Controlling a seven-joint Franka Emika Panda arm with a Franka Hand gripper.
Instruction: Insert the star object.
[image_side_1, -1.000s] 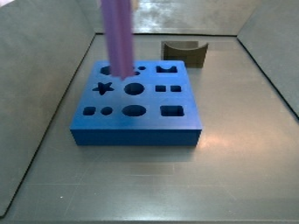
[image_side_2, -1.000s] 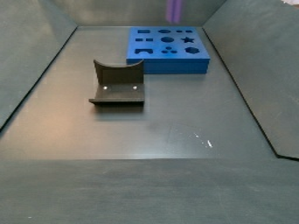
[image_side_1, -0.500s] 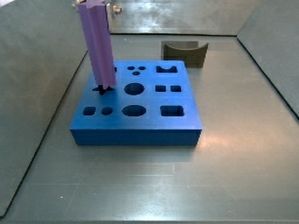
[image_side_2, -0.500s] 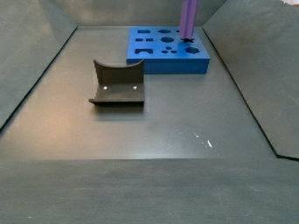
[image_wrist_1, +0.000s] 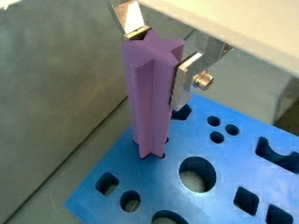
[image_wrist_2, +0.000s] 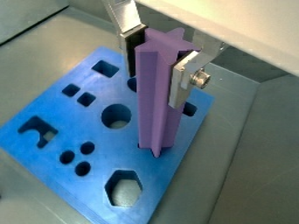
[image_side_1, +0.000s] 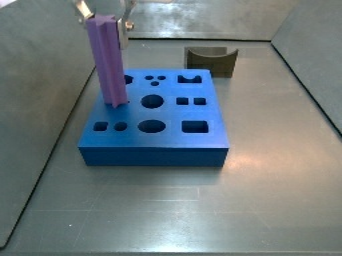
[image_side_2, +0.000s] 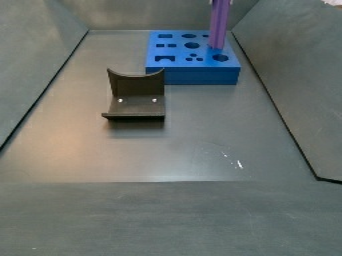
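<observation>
Fixture (image_side_2: 134, 95) nearest in a side view, idle; beyond it the blue block (image_side_1: 154, 125); star object (image_side_1: 107, 62) stands upright, foot now seated in the block's star hole, where half a second ago it only reached the opening and earlier hung above; insertion looks begun, not finished; gripper (image_wrist_1: 162, 54) over the block, fingers (image_wrist_2: 184, 77) clamped on the star's top.

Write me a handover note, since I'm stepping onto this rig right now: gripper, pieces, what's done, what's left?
Gripper: above the blue block's edge, shut on the purple star piece, held upright.
Blue block: on the floor; the piece's lower end sits at or in its star hole, depth unclear.
Fixture: apart from the block, not involved.
Done: piece aligned at the hole.
Left: probably push down fully, release, retract.
</observation>
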